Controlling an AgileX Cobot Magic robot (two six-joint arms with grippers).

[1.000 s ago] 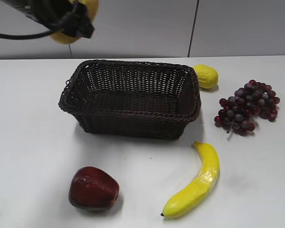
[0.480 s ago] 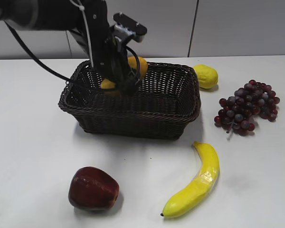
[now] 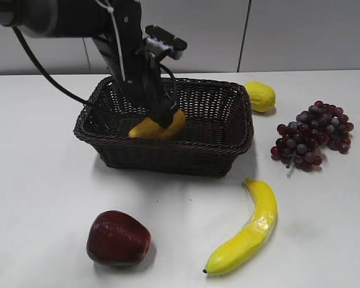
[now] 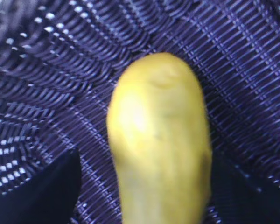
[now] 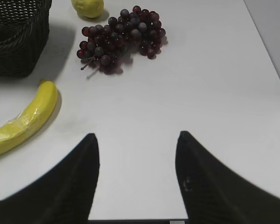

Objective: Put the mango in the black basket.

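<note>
The mango (image 3: 150, 128) lies on the floor of the black basket (image 3: 168, 157), near its front wall. In the left wrist view the mango (image 4: 158, 140) fills the middle over the basket's weave (image 4: 252, 70). My left gripper (image 3: 166, 115) reaches down into the basket right over the mango. Its fingers (image 4: 42, 191) stand wide on either side of the fruit, with weave showing between the left finger and the mango, so my left gripper (image 4: 149, 161) is open. My right gripper (image 5: 136, 136) is open and empty over bare table.
A lemon (image 3: 260, 96) sits behind the basket's right corner. Dark grapes (image 3: 313, 135) lie to the right. A banana (image 3: 247, 231) lies in front at the right and a dark red apple (image 3: 117, 237) in front at the left.
The left arm came from the upper left down into the basket with the mango. The mango now rests on the basket floor and the fingers have spread.
</note>
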